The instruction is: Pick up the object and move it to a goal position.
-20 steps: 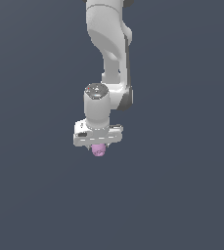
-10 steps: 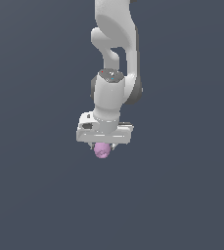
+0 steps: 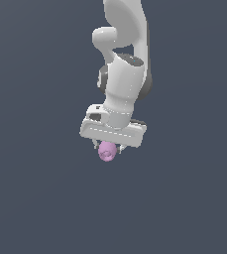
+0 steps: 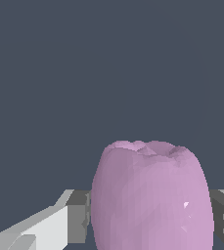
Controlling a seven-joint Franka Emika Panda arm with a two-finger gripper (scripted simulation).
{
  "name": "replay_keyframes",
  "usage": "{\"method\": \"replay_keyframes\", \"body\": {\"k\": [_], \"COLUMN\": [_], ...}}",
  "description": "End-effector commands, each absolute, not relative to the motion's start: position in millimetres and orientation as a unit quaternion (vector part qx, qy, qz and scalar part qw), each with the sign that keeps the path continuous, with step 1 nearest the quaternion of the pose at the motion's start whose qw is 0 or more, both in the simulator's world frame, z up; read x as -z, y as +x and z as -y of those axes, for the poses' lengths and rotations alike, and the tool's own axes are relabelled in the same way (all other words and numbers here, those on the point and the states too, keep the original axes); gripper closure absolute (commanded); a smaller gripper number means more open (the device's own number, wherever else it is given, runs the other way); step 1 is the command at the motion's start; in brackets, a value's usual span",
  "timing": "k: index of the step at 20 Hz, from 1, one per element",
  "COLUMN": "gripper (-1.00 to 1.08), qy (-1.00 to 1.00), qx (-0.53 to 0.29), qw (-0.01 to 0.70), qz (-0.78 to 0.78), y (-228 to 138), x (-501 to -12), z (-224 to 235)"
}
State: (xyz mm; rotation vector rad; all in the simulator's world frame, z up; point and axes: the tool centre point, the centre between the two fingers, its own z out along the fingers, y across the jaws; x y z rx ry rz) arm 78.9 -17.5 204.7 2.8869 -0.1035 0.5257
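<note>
On the exterior view's left there is only flat, dark grey-blue background, running unbroken to the frame edge, with no surface line or rim to be seen anywhere. In the middle the white arm (image 3: 126, 59) comes down from the top edge and ends in the gripper (image 3: 108, 148), which pinches the object (image 3: 106, 151) between its short grey fingers (image 4: 79, 217), one pressed to each flank in the wrist view. The object (image 4: 151, 195) hangs just under the white gripper body, well apart from every frame edge. It is a small pink-lilac lump, rounded and barrel-like, with a dimpled, uneven far end. To the exterior view's right the same plain background continues, and nothing stands near the arm.
</note>
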Motion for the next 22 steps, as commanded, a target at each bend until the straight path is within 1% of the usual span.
{"method": "replay_keyframes", "body": {"k": [1,22], "gripper": [1.08,1.08], "qy": [0.974,0.918], "qx": [-0.192,-0.304], "qw": [0.111,0.184], "qz": [0.050,0.176], "y": [85,123], "x": [-219,-344], "z": [13,-29]}}
